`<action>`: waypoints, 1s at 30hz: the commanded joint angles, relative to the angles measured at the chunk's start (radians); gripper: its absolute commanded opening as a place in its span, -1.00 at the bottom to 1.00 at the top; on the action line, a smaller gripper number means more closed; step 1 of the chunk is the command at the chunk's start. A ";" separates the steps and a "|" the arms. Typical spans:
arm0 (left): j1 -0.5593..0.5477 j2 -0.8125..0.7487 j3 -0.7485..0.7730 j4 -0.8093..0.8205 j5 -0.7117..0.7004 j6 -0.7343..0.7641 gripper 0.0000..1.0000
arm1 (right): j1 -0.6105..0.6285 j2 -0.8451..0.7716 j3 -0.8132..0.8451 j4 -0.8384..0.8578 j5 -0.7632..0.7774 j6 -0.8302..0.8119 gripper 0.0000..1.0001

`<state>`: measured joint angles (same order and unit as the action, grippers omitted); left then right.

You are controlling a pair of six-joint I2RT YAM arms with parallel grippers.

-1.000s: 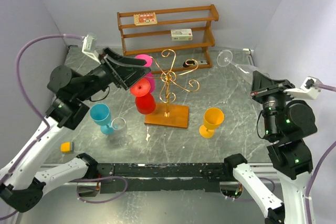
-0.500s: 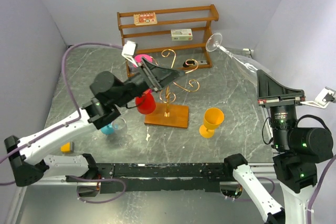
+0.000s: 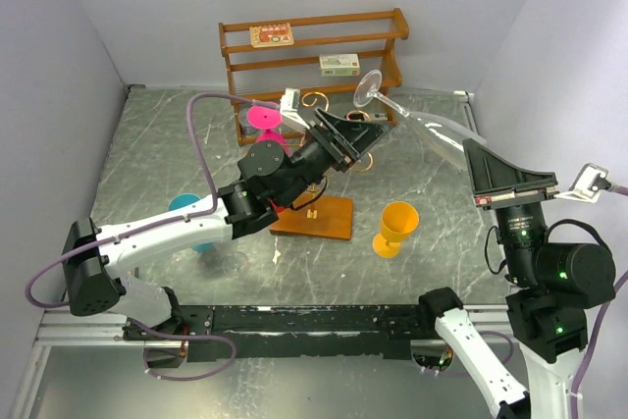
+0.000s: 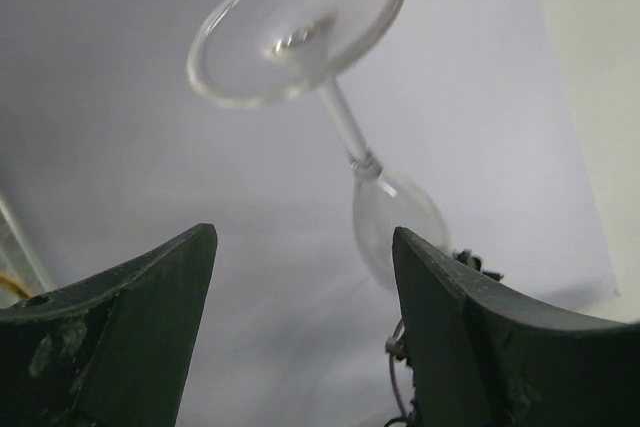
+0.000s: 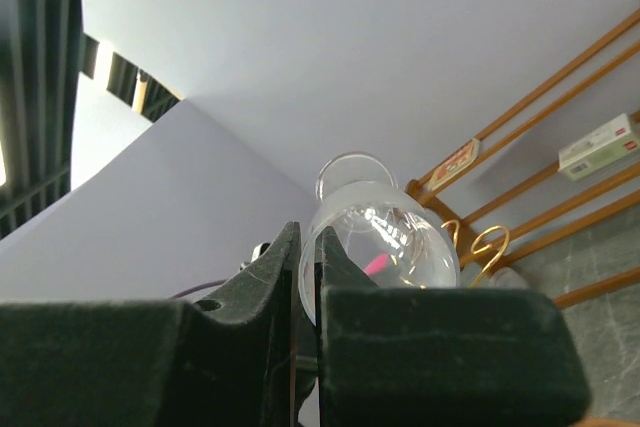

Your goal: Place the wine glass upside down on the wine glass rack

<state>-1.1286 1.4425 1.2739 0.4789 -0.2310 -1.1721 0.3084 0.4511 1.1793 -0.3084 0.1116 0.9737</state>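
Table: dark marble top, with a shelf at the back wall.

Rack: stands mid-table. We see its wooden base, but the left arm lies across most of the gold scrolls. A pink cup shows at the rack's far-left side. An orange goblet stands just right of the base.

Glass: in the air, above and to the right of the rack, and apart from it. It is tilted, with the foot high and toward the rack and the bowl low toward the right arm.

Right gripper: closed on the bowl. Where the pads meet the wall is hidden.

Left gripper: wide open and holding nothing. It points up at the foot, which sits above the gap without touching it.

Handling (our judgement): the glass is thin, light, stiff, brittle and slick.
- A pinch on the curved bowl could slip or crack it, so the squeeze should be modest.
- For a handover we would take the stem, nearer the bowl. That leaves the foot free to slide into a scroll.
- Contact with the wire should be gentle.
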 commanded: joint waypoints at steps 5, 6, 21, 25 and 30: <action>-0.003 0.028 0.078 0.166 -0.136 -0.009 0.60 | -0.006 -0.023 -0.024 0.052 -0.090 0.079 -1.00; -0.003 0.032 0.082 0.179 -0.136 -0.004 0.59 | -0.007 -0.023 -0.024 0.050 -0.095 0.081 -1.00; -0.003 0.036 0.109 0.187 -0.283 0.025 0.02 | -0.006 -0.039 -0.052 0.037 -0.153 0.129 -1.00; -0.004 0.045 0.128 0.194 -0.295 0.036 -0.01 | -0.007 -0.038 -0.060 0.033 -0.180 0.140 -1.00; -0.002 0.054 0.136 0.223 -0.314 0.052 -0.12 | -0.007 -0.049 -0.072 0.021 -0.198 0.157 -1.00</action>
<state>-1.1305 1.4883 1.3640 0.6132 -0.4946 -1.1515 0.3077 0.4255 1.1183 -0.2958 -0.0391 1.1091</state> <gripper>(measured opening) 0.460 0.054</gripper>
